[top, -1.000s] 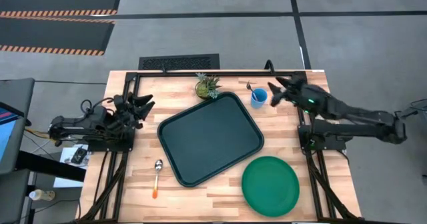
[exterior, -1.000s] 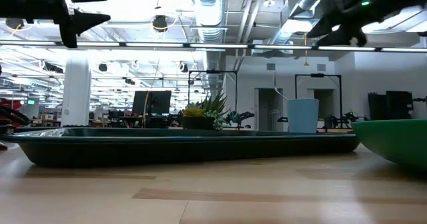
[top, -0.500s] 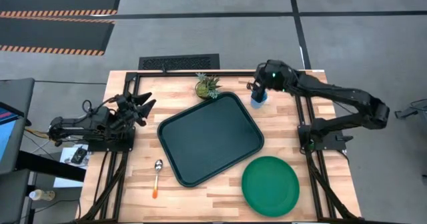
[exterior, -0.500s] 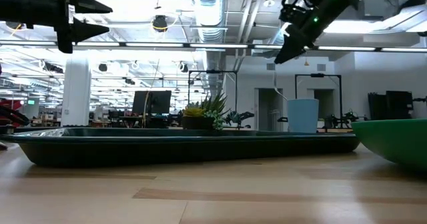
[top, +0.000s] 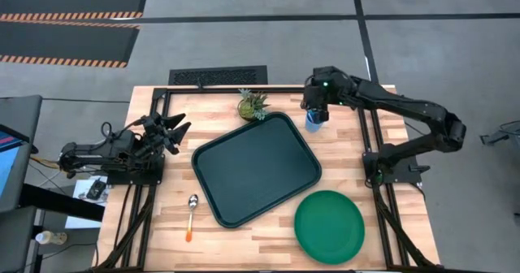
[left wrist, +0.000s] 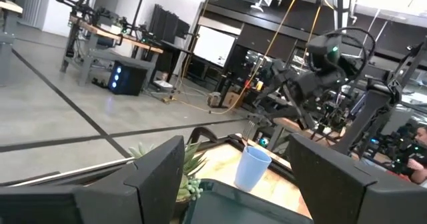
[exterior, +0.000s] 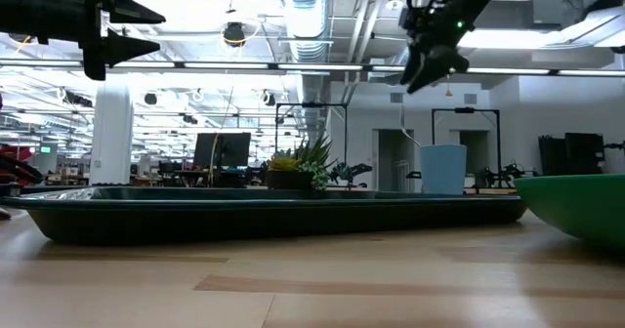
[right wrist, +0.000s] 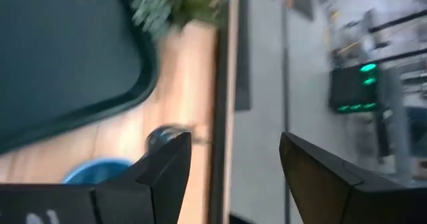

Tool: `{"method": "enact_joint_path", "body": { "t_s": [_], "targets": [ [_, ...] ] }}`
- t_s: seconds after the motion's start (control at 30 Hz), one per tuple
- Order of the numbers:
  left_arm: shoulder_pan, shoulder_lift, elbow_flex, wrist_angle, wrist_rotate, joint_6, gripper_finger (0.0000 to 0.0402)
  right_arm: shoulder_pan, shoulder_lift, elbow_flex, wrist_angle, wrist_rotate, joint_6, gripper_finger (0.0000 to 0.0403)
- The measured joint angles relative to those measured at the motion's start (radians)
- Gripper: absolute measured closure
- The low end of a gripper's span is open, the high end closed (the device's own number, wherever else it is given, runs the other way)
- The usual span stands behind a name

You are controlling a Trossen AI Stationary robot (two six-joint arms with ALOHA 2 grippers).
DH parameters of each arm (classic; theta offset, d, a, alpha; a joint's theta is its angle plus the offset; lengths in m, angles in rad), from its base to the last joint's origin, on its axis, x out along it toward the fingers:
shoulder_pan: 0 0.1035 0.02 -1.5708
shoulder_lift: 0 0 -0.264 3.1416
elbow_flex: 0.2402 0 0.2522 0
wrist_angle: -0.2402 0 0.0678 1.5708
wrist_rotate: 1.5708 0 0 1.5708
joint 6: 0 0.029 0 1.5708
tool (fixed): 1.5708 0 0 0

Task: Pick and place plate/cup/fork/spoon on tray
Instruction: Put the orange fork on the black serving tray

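The light-blue cup [top: 315,122] stands on the table at the far right, beyond the dark tray [top: 256,167]. A thin thing sticks up at its rim [exterior: 403,144]; I cannot tell whether it is the fork. My right gripper [top: 315,109] is open and hangs above the cup [exterior: 442,169], clear of it [exterior: 427,72]. The cup's rim shows in the right wrist view [right wrist: 100,171]. The green plate [top: 329,226] lies at the near right. The spoon [top: 192,212] lies left of the tray. My left gripper [top: 177,130] is open and empty at the left edge.
A small pineapple-like plant [top: 252,105] stands at the tray's far edge, left of the cup. A black frame rail [top: 268,88] runs along the table's far edge. Bare wood lies between the tray and the plate.
My right gripper has swung from the right side toward the table's left and far edge and now stands over the cup, with its fingers tipped downward. The cup, tray, plate and spoon have kept their places.
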Motion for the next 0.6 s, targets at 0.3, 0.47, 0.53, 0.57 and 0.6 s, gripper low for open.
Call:
{"method": "enact_joint_path", "body": {
  "t_s": [0.3, 0.47, 0.53, 0.57, 0.6],
  "targets": [
    [0.000, 0.000, 0.000, -0.014, -0.025, 0.001, 0.0148, 0.000, 0.099, 0.043, -0.098, 0.013, -0.028, 0.0148],
    [0.000, 0.000, 0.000, -0.023, -0.035, 0.000, 0.0148, 0.000, 0.114, 0.044, -0.091, 0.016, -0.080, 0.0148],
    [0.000, 0.000, 0.000, -0.023, -0.035, 0.001, 0.0148, 0.000, 0.116, 0.044, -0.088, 0.017, -0.103, 0.0148],
    [0.000, 0.000, 0.000, -0.023, -0.035, 0.001, 0.0148, 0.000, 0.118, 0.044, -0.086, 0.015, -0.112, 0.0148],
    [0.000, 0.000, 0.000, -0.023, -0.035, 0.001, 0.0148, 0.000, 0.120, 0.044, -0.091, 0.013, -0.116, 0.0149]
  ]
}}
